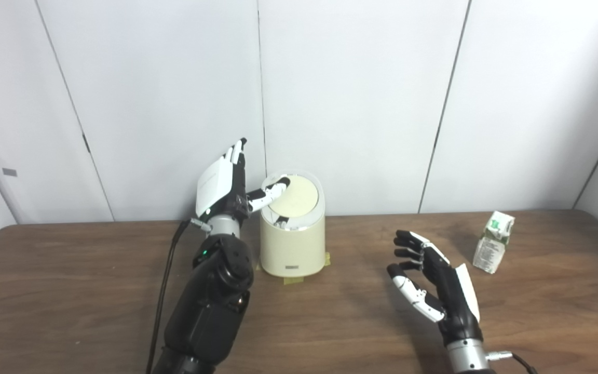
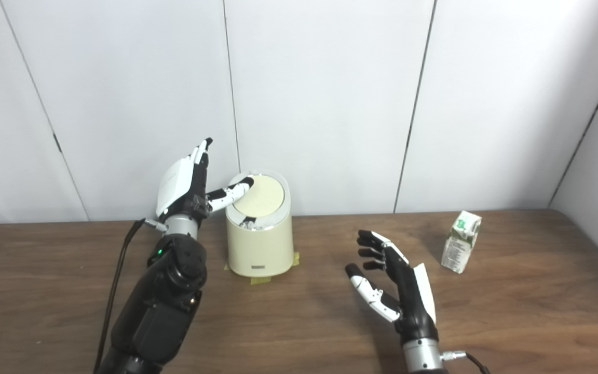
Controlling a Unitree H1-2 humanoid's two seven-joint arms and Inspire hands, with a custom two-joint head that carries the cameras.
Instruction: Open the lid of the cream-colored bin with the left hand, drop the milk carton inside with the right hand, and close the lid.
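Observation:
The cream-colored bin (image 1: pixel 292 249) stands upright near the back of the table, taped down at its base. Its round swing lid (image 1: pixel 297 197) is tilted toward me, with a dark reflection on the rim at its lower edge. My left hand (image 1: pixel 225 184) is raised just left of the bin, fingers straight up and close together, with only the thumb resting on the lid's upper left edge. The white and green milk carton (image 1: pixel 494 242) stands at the right of the table. My right hand (image 1: pixel 430 280) hovers open, palm facing left, well short of the carton and holding nothing.
The brown wooden table (image 1: pixel 70 291) runs across the whole view, with white wall panels (image 1: pixel 361 104) close behind the bin. Yellow tape tabs (image 1: pixel 294 280) stick out under the bin. A black cable (image 1: pixel 161 301) hangs along my left arm.

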